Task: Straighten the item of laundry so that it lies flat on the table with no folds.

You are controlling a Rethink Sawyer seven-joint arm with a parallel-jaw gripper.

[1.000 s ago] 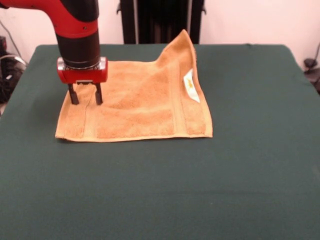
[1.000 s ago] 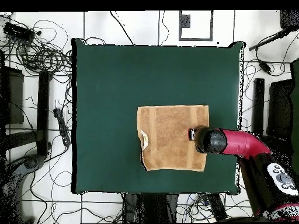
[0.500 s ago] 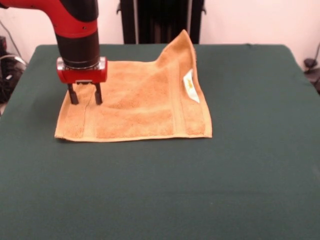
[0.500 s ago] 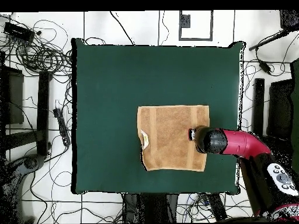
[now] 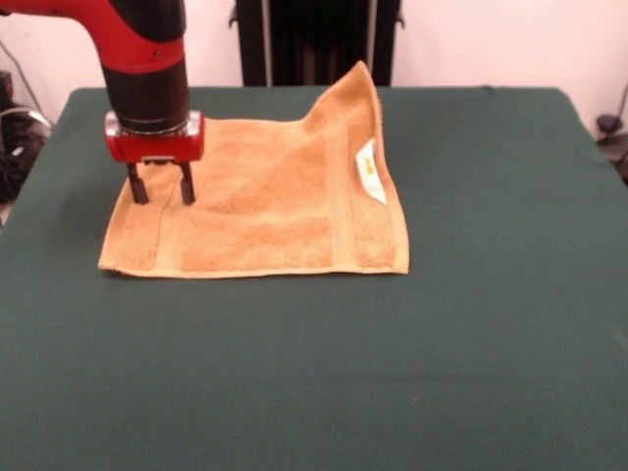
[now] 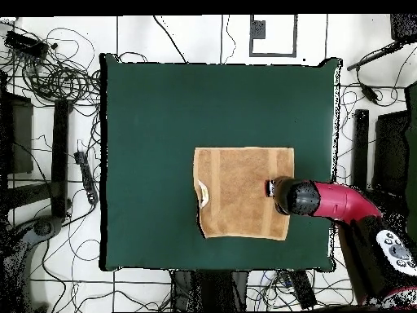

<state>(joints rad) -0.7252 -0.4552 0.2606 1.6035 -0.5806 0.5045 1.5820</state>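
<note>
The towel lies on the table toward the robot's side and nearer one side edge, well clear of all edges in the overhead view. Most of it is spread flat, but one far corner is folded over and stands up in a peak, with the white label showing on the turned-over band. The gripper is set down on the towel near the opposite side band, its two fingers standing apart with only flat cloth between them, so it is judged open and pressing rather than pinching. The step in hand appears to be a drag of the cloth by downward pressure. For this to be done well, steady contact should be kept so that the fingers do not skid over the terry, and the pull should be directed away from the folded corner, so that the cloth is drawn taut rather than bunched. The peaked corner is unlikely to be undone by dragging alone; it will probably need to be gripped and laid outward. The arm comes in from the side and bends down, so that the wrist and gripper stand upright over the towel; in the overhead view the arm reaches in across the table's side edge.
</note>
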